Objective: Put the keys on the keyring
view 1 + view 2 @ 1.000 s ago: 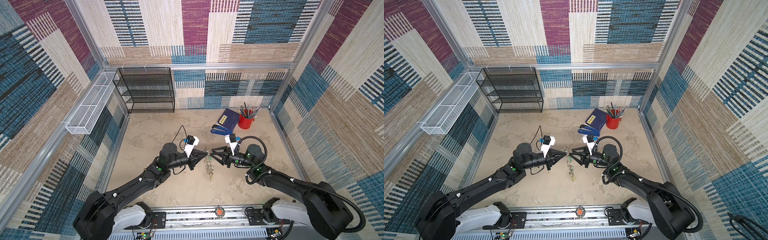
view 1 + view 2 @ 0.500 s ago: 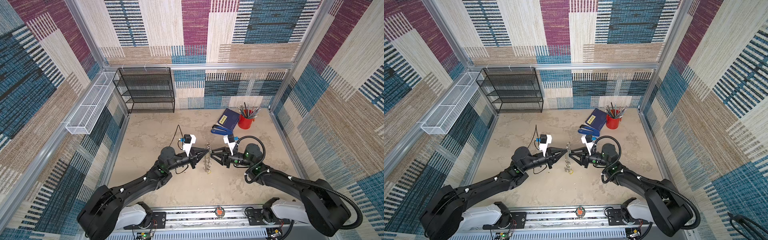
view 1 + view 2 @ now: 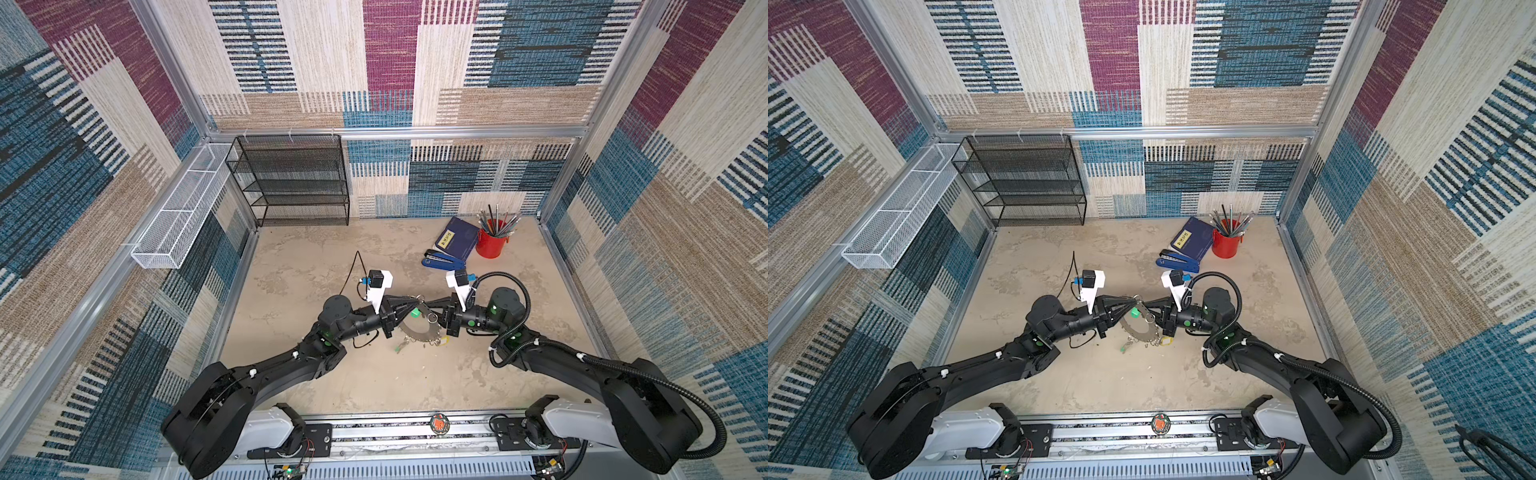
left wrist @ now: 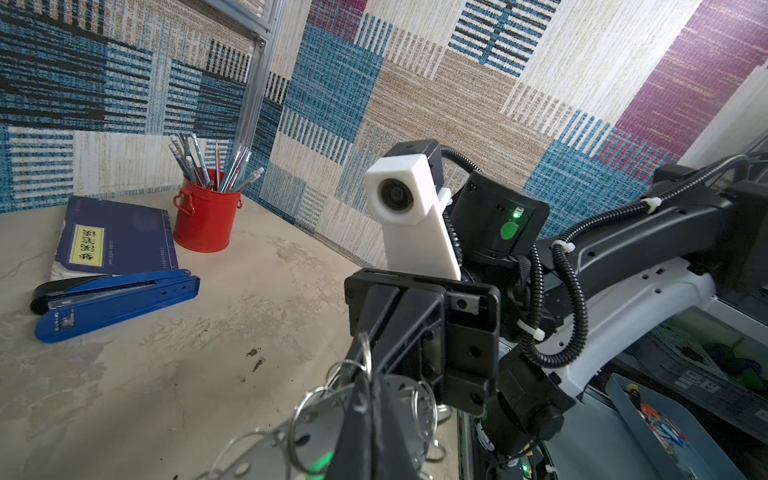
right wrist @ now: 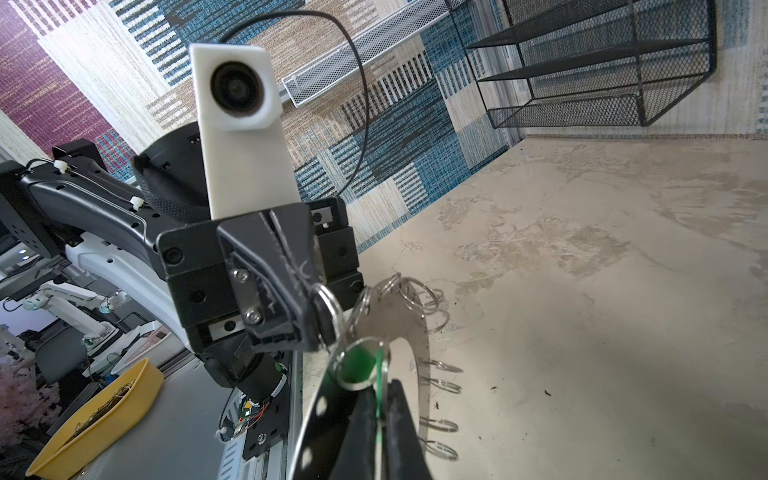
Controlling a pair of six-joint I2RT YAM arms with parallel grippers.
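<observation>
The keyring (image 3: 420,330) is a grey disc with split rings, held tilted above the table between both arms. My left gripper (image 3: 417,300) is shut on a split ring at the disc's rim; the right wrist view shows that ring pinched at its tips (image 5: 321,318). My right gripper (image 5: 379,390) is shut on the green tag (image 5: 358,365) of a key, seen in a top view as a green spot (image 3: 1134,312) by the disc's hole. A yellow-tagged key (image 3: 442,341) and a green-tagged key (image 3: 398,348) dangle at the disc's near edge.
A blue stapler (image 3: 442,261), a dark blue book (image 3: 457,239) and a red cup of pencils (image 3: 492,243) stand at the back right. A black mesh shelf (image 3: 295,183) stands against the back wall. A white wire basket (image 3: 178,212) hangs on the left wall.
My right gripper has closed on the green tag. The keyring, which hung edge-on, has turned and now shows its face. Both grippers have stayed close together.
</observation>
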